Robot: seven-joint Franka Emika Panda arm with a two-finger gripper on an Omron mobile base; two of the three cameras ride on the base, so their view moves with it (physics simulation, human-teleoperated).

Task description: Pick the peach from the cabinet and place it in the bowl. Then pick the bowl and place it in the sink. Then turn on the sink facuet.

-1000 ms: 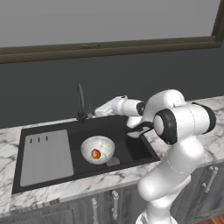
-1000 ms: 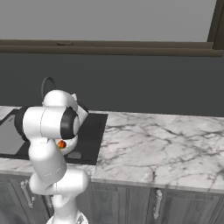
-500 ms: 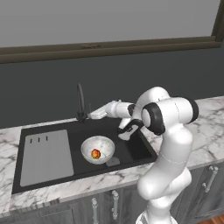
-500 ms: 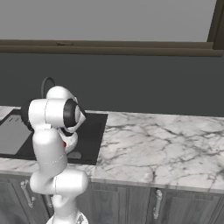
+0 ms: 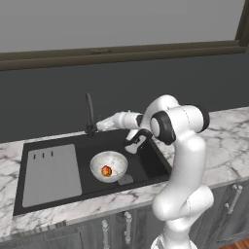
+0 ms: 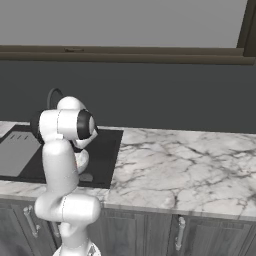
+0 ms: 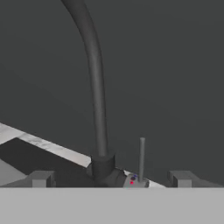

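The whitish bowl (image 5: 109, 164) sits in the black sink (image 5: 146, 163) with the peach (image 5: 106, 170) inside it. The dark gooseneck faucet (image 5: 90, 114) stands at the sink's back edge. My gripper (image 5: 99, 126) is open and empty, just right of the faucet's base and above the basin. In the hand view the faucet spout (image 7: 95, 87) rises straight ahead. Its thin upright lever (image 7: 141, 158) stands right of the base, between my spread fingertips (image 7: 41, 178). The cabinet is out of view.
A pale grey drainboard (image 5: 51, 172) fills the sink's left part. A marble counter (image 6: 180, 165) runs to the right. A dark wall (image 5: 146, 87) stands behind the faucet, under a window ledge (image 5: 121, 53). Cabinet doors with handles (image 6: 180, 232) are below the counter.
The arm has swung the hand left across the basin, closer to the faucet's base. The bowl and peach have stayed put. The jaws stayed open.
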